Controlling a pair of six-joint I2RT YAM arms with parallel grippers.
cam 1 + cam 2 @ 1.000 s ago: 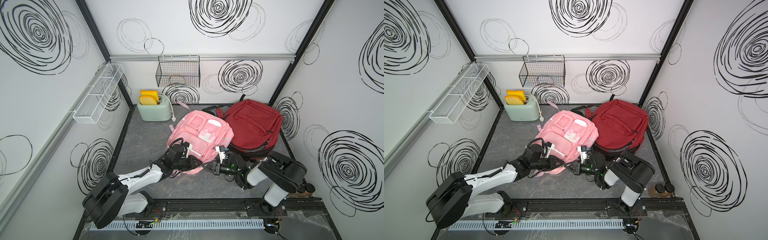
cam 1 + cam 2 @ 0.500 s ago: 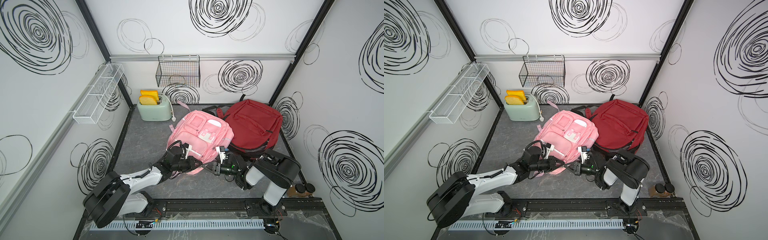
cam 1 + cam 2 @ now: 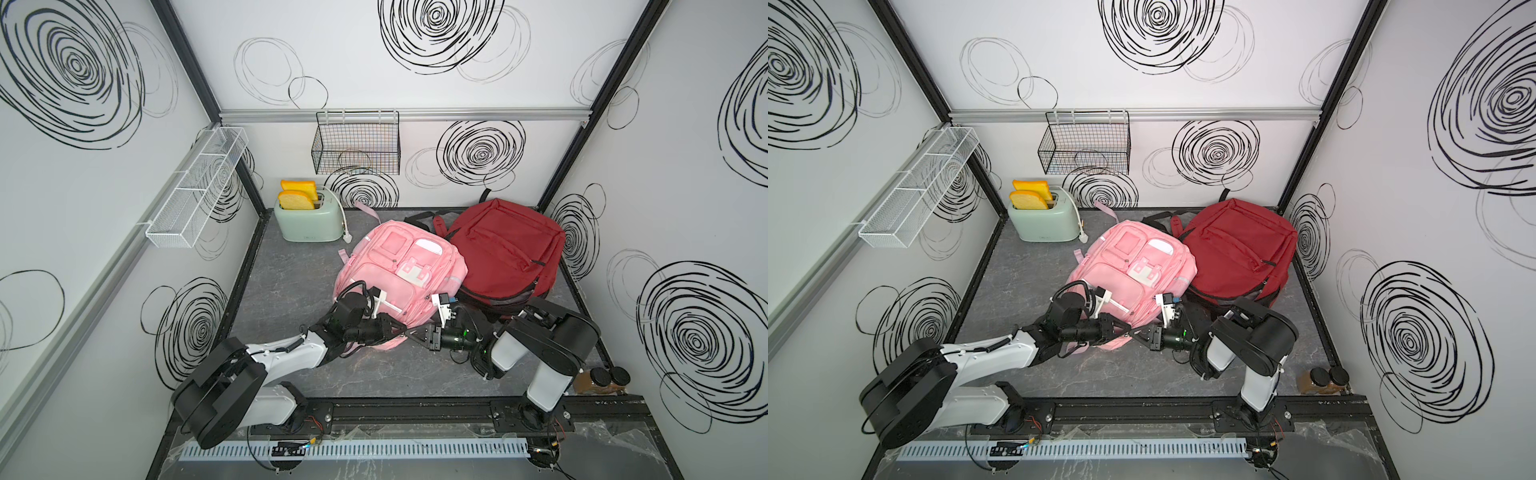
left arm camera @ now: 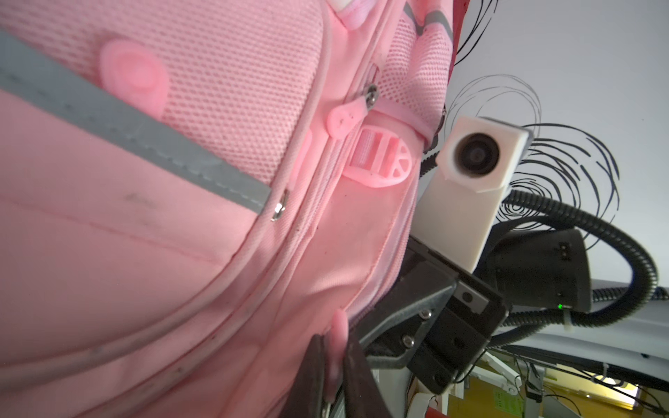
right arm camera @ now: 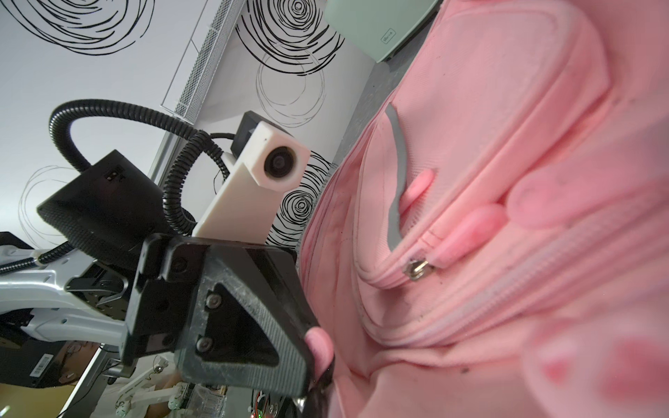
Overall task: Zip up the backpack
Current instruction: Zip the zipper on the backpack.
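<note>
My left gripper [image 4: 333, 353] clamps the pink zipper pull [image 4: 339, 325] | my right gripper [image 3: 413, 333] clenched at edge of pink backpack [image 3: 399, 270], grasped thing unclear

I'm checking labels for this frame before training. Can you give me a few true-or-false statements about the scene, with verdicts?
1. The pink backpack overlaps the edge of the red backpack. True.
2. The toaster is empty. False: two toast slices stand in its slots.
3. The left gripper and the right gripper meet at the pink backpack's near end. True.
4. The left gripper pinches a red strap. False: in the left wrist view it pinches a pink zipper pull.
5. The black wire basket stands on the floor. False: it hangs from the rail on the back wall.
</note>
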